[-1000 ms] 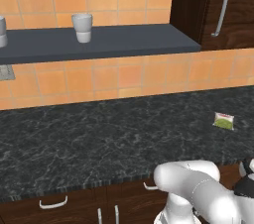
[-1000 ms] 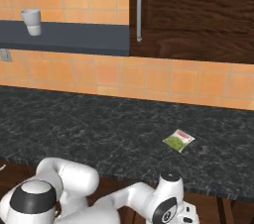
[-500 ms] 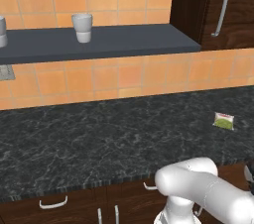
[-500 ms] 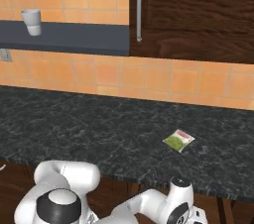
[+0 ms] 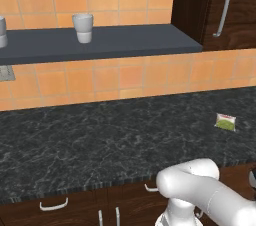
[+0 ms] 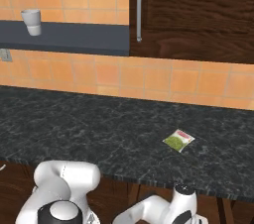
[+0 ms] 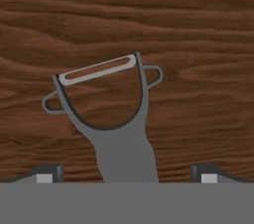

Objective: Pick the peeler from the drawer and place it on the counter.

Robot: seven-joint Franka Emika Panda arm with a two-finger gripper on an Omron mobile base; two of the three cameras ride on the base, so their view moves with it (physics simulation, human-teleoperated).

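In the hand view the peeler lies flat on the brown wooden floor of the drawer. It is dark grey, with a Y-shaped head, a pale blade across the top and its handle pointing toward the camera. My gripper hangs just above it, open. One fingertip stands on each side of the handle, touching nothing. The black marble counter runs across both base views, and my arm bends down below its front edge.
A green-and-white packet lies on the counter at the right. A white cup stands on the blue-grey wall shelf. A dark wood cabinet with a long handle hangs above. Drawer pulls line the front below the counter.
In the base views my arm has sunk lower and swung to the right beneath the counter edge. The packet and the cup have not moved.
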